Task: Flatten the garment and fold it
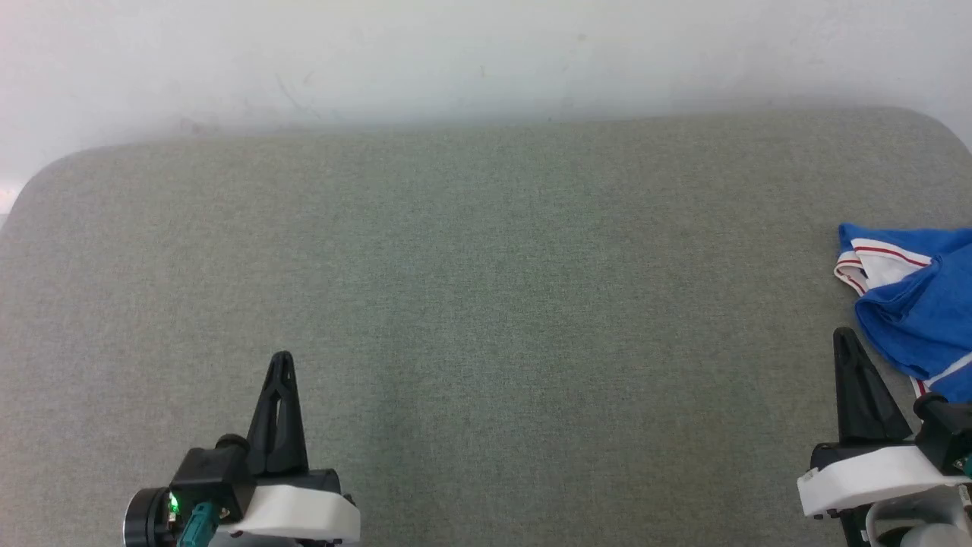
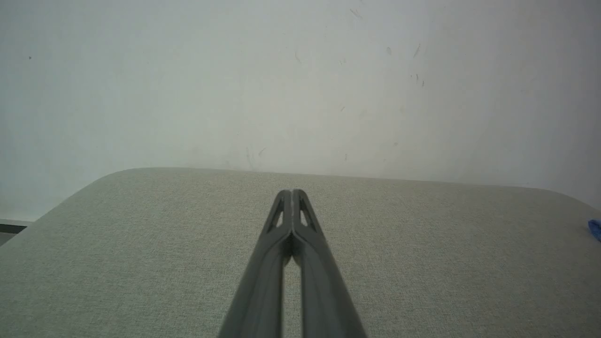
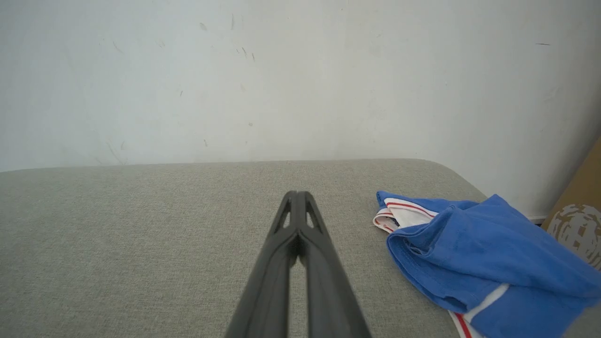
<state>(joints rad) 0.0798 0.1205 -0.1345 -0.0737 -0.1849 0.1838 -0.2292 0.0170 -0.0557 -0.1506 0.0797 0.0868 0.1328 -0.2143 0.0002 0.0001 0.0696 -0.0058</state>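
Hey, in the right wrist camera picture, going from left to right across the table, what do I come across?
Grey padded table → right gripper, fingers closed together → crumpled blue jersey T-shirt with white, red-striped trim → brown printed cardboard at the right edge.

Royal-blue jersey T-shirt (image 1: 923, 304), white trim with thin red stripes, on the grey-green woven counter (image 1: 486, 304); off-white scuffed wall (image 1: 456, 53) behind the counter; black-fingered left claw (image 1: 282, 358) and right claw (image 1: 844, 336), white housings.
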